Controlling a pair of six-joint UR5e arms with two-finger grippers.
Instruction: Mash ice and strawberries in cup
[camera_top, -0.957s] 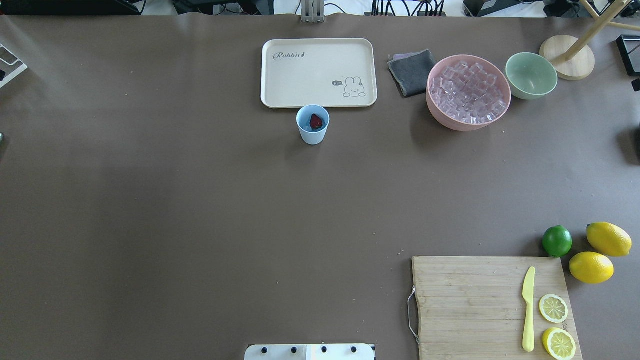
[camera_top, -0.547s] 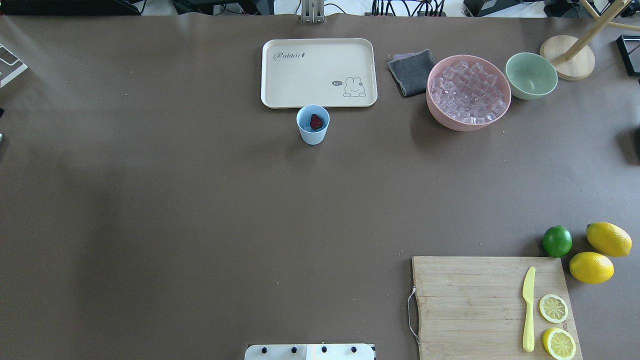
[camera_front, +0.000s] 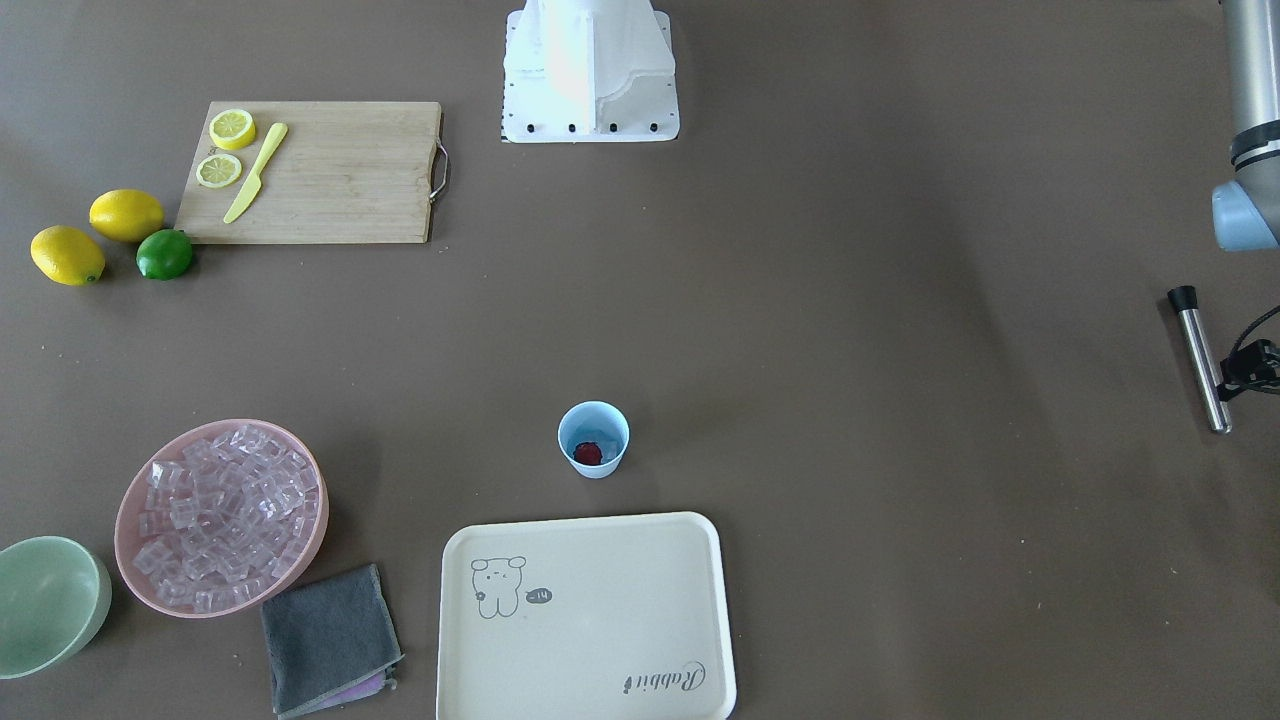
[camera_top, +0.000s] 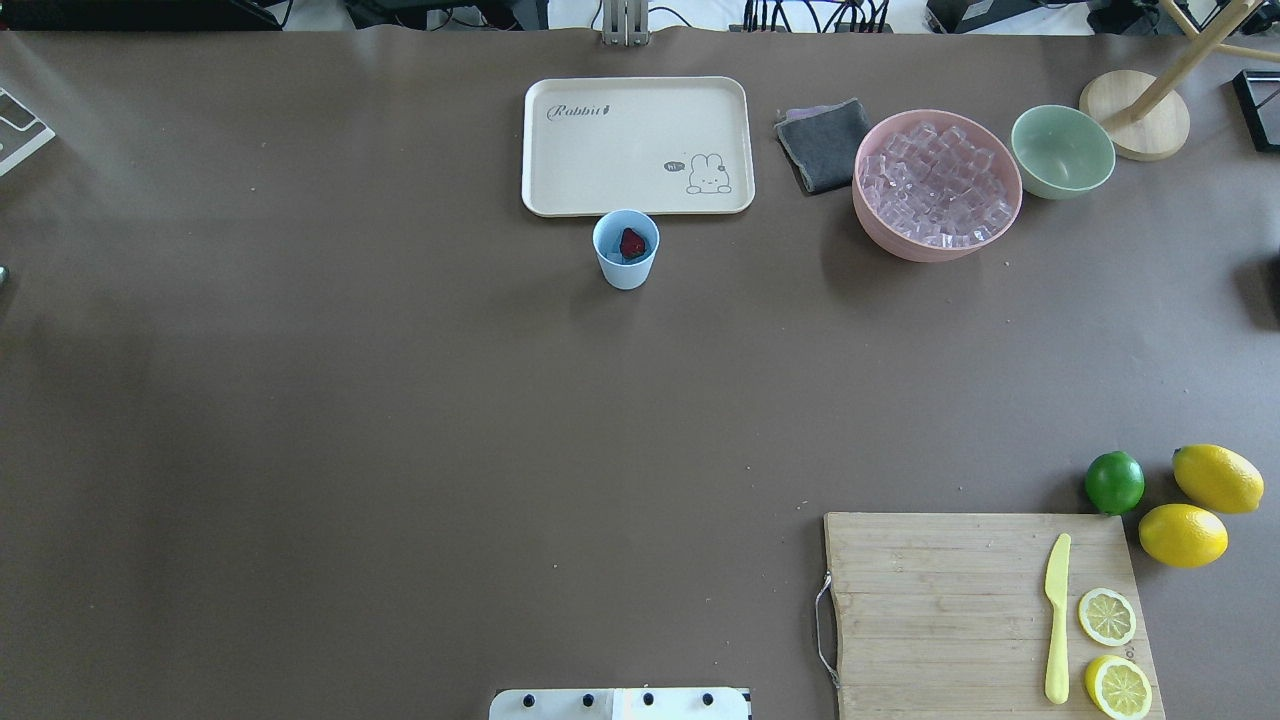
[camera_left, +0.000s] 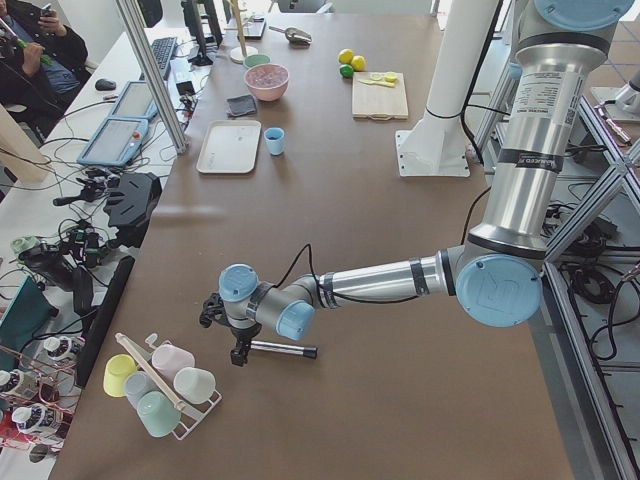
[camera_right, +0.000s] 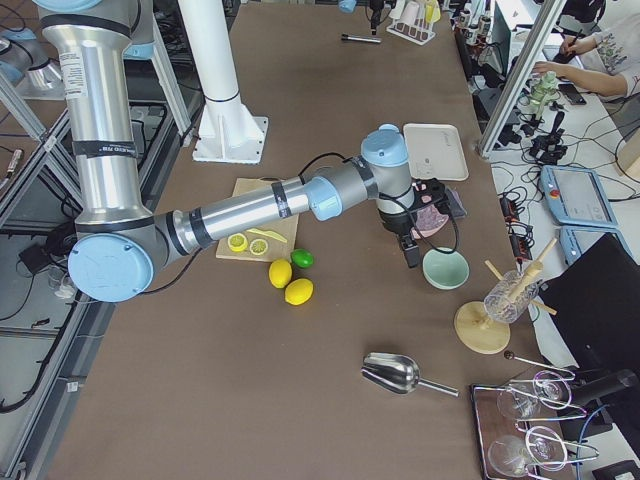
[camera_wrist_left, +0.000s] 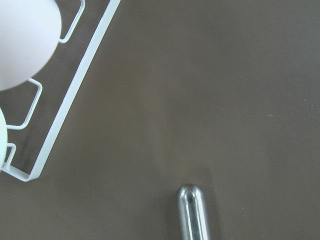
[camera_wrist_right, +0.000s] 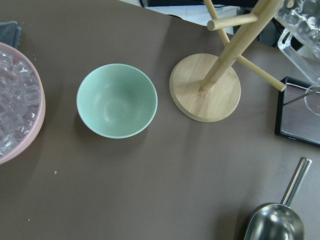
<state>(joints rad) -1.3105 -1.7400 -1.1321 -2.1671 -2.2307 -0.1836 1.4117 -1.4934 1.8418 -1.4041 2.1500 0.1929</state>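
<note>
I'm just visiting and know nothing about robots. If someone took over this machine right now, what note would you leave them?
Left gripper: low over the table's far left end, at a metal rod. Its jaws are open.
Right gripper: above the green bowl; jaws also open.
Things: the strawberry sits in the cup beside the tray; the ice fills the pink bowl.
Done: berry in cup.
Left: the berry looks whole, so mashing remains. Whether the cup holds any ice is unclear.

Brown-covered table (camera_top: 400, 400), cable-strewn side bench (camera_left: 25, 205), aluminium frame posts (camera_left: 155, 80)
</note>
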